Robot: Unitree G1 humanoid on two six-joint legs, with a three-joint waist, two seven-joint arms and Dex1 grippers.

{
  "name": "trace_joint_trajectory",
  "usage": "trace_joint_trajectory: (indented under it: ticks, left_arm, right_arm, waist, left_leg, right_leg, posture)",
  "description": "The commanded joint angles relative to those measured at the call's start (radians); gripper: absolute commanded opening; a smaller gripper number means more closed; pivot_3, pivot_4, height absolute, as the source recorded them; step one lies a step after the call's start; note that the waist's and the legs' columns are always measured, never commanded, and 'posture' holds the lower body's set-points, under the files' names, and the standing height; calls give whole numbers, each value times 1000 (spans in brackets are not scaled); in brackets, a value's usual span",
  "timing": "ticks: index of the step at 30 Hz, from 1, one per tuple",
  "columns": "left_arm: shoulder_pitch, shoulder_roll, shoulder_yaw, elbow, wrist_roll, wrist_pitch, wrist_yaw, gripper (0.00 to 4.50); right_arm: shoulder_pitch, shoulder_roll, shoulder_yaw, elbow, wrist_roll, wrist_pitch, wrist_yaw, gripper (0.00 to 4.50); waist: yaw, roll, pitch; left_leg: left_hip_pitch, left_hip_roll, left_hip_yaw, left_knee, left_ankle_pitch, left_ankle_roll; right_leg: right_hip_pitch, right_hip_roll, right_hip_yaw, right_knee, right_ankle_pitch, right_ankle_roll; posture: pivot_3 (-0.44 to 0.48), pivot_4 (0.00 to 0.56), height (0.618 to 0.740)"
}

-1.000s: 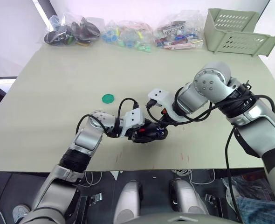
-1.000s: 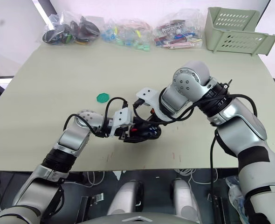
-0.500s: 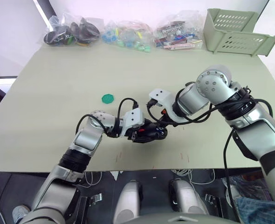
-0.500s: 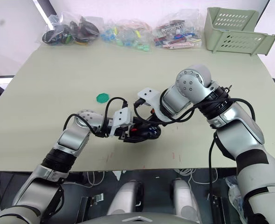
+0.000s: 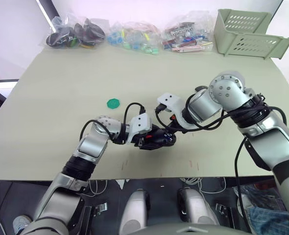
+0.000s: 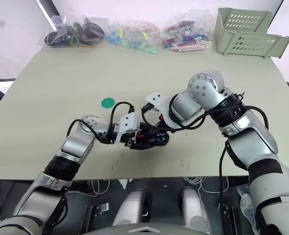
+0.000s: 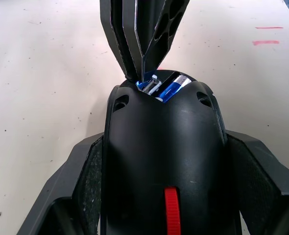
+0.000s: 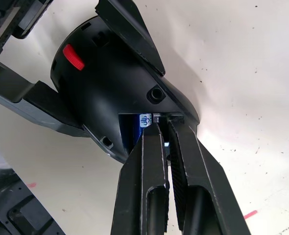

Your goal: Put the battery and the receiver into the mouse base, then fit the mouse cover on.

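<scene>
- Two grippers meet at the mouse base [image 5: 156, 139], which the L gripper holds just over the table [image 5: 61, 98] near its front edge.
- L gripper [image 7: 166, 161]: fingers clamped on both flanks of the base, red part [image 7: 171, 218] toward the wrist cam.
- R gripper [image 8: 165, 134]: fingers nearly together, only a thin gap, tips poked into the base's open compartment at the end opposite the red part; can't tell if anything is pinched between them.
- Battery [image 7: 173, 87]: blue w/ silvery end, lying inside that compartment, just beside the R fingertips [image 8: 154, 128].
- Green disc [image 5: 113, 103]: flat on table, well apart from the base, farther back on the L arm's side.
- Bags of parts [image 5: 130, 34] and a green basket [image 5: 247, 34] along the table's far edge, well apart from the base.
</scene>
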Motion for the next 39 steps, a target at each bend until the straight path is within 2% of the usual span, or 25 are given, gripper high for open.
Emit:
trace_joint_trajectory:
  ticks: [1,13,19,21,24,26,31,32,34,35,37,39]
  left_arm:
    - [-14,-2,-3,6,13,9,28,3236]
    - [-13,-1,-2,5,13,9,26,3236]
    - [-16,-2,-3,8,14,8,25,3236]
    - [-16,-2,-3,8,14,9,25,2988]
    - [-17,-3,-4,10,15,9,25,2988]
    - [-18,-5,-5,11,16,8,26,2988]
    - [-18,-6,-5,14,16,6,27,2988]
    - [-19,-7,-6,16,16,5,27,2988]
    - [-23,-7,-6,25,17,-1,28,2988]
    - [-25,-7,-8,30,17,-4,30,2988]
    - [-27,-4,-10,37,15,-9,31,2988]
    - [-29,-1,-11,41,13,-13,30,2988]
  right_arm:
    - [17,2,-28,-22,34,5,-34,0]
    - [69,7,-59,-48,89,5,-132,0]
    - [98,-5,-29,-67,119,5,-116,0]
    - [92,-18,-21,-88,110,5,-100,696]
    - [66,-58,-26,-121,94,5,-61,1692]
    - [45,-103,-43,-155,99,5,-16,2153]
    - [59,-221,-96,-343,103,5,150,2153]
    - [129,-290,-134,-472,58,-41,233,2153]
    - [292,-455,-165,-722,-141,-265,440,2153]
    - [380,-511,-187,-790,-242,-392,522,2153]
    - [540,-546,-245,-810,-377,-602,643,2153]
    - [637,-574,-265,-794,-415,-694,821,2153]
  waist:
    - [1,0,0]
    - [1,0,0]
    - [1,0,0]
    - [1,0,0]
    - [2,0,0]
    - [3,0,0]
    - [4,1,0]
    - [4,1,0]
    - [29,0,0]
    - [28,0,0]
    - [26,0,0]
    - [20,1,0]
  left_leg:
    - [0,0,0,0,0,0]
    - [0,0,0,0,0,0]
    - [0,0,0,0,0,0]
    - [0,0,0,0,0,0]
    - [0,0,0,0,0,0]
    - [-1,0,0,0,0,0]
    - [-1,0,0,-1,0,0]
    - [-1,0,-1,-2,0,0]
    - [-3,0,-4,-2,0,0]
    - [-4,0,-6,-3,0,0]
    - [-4,-1,-5,-4,0,0]
    - [-2,-2,-1,-5,0,0]
  right_leg:
    - [0,0,0,0,0,0]
    - [0,0,0,0,0,0]
    - [0,0,1,0,0,0]
    - [0,0,1,0,0,0]
    - [0,0,0,0,0,0]
    - [0,-1,1,-1,0,0]
    - [-1,-1,0,-1,0,0]
    - [-1,-1,0,-2,0,0]
    - [0,-1,-2,-3,0,0]
    - [1,-1,-5,-6,-1,0]
    - [1,-2,-5,-8,-1,1]
    - [1,-2,-2,-7,-1,1]
  posture:
    - [0,150,740]
    - [0,150,740]
    - [0,150,740]
    - [0,150,740]
    - [0,150,740]
    - [0,150,740]
    - [0,150,740]
    - [0,150,740]
    - [0,150,740]
    - [0,150,740]
    - [0,150,740]
    - [0,150,740]
